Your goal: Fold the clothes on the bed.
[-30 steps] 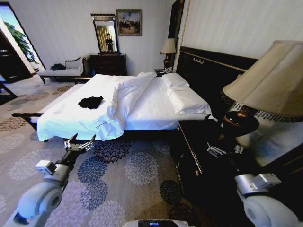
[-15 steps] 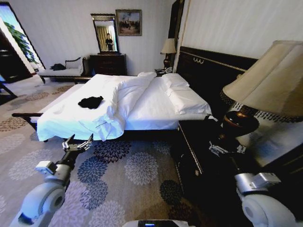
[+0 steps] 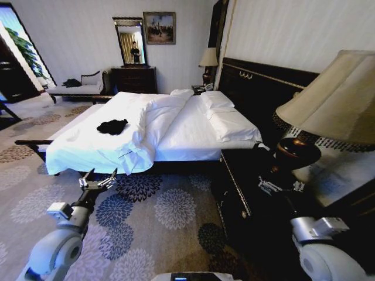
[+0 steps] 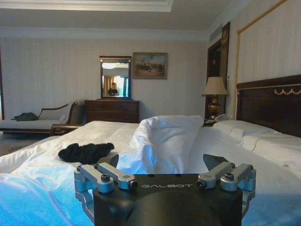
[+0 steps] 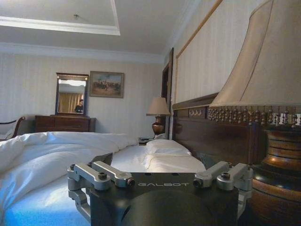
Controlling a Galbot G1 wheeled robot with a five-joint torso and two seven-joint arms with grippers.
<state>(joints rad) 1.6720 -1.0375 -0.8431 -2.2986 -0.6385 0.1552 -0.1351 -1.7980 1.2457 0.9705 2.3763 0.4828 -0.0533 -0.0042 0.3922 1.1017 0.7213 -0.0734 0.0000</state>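
1. The bed [image 3: 193, 132] stood across the patterned carpet from the robot, its dark headboard [image 3: 258, 88] against the wall on the robot's right and its white duvet [image 3: 88, 143] hanging over the near edge.
2. The T-shirt [image 3: 112, 126] lay in a crumpled black heap on the duvet, on the half of the bed far from the headboard; in the left wrist view the T-shirt [image 4: 86, 152] sat just beside a raised fold of the duvet [image 4: 164, 141].
3. The left gripper [image 3: 98, 181] hung over the carpet just short of the bed's near edge, well apart from the T-shirt, with its fingers spread and nothing between them.
4. The right gripper [image 3: 280, 186] hovered over the dark nightstand [image 3: 246, 193] beside the headboard end of the bed, near the base of a large lamp [image 3: 319, 123]; its fingers were likewise spread and empty.
5. White pillows [image 3: 225, 114] lay against the headboard, well apart from the T-shirt.
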